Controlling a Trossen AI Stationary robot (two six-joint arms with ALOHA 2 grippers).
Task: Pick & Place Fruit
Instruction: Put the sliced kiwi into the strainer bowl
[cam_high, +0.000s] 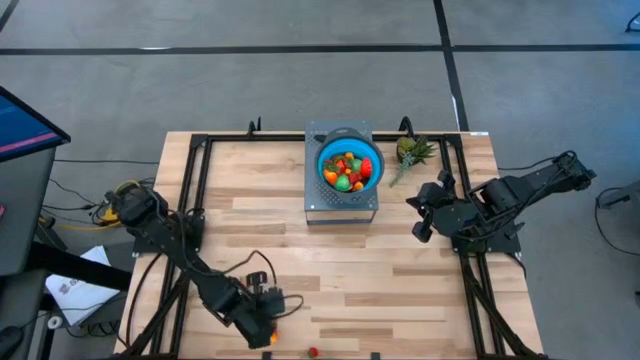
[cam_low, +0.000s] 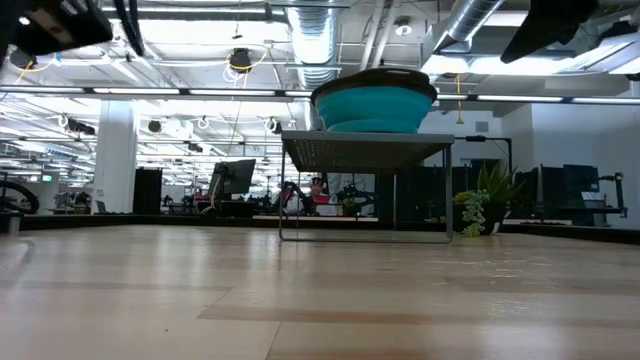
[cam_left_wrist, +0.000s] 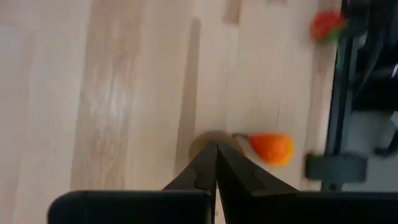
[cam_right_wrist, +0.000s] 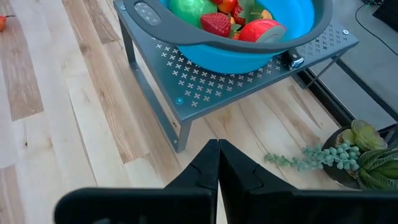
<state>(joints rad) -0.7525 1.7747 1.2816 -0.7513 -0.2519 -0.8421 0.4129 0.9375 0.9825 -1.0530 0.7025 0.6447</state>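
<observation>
Nearby, a glossy round orange fruit (cam_left_wrist: 272, 148) lies on pale grained wood beside the clenched, empty left claw (cam_left_wrist: 216, 155).

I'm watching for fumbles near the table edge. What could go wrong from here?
1. The left gripper is shut with the orange fruit beside its tips, not between them; it may have missed or nudged it.
2. That fruit and a red fruit lie near the table's front edge and might roll off.
</observation>
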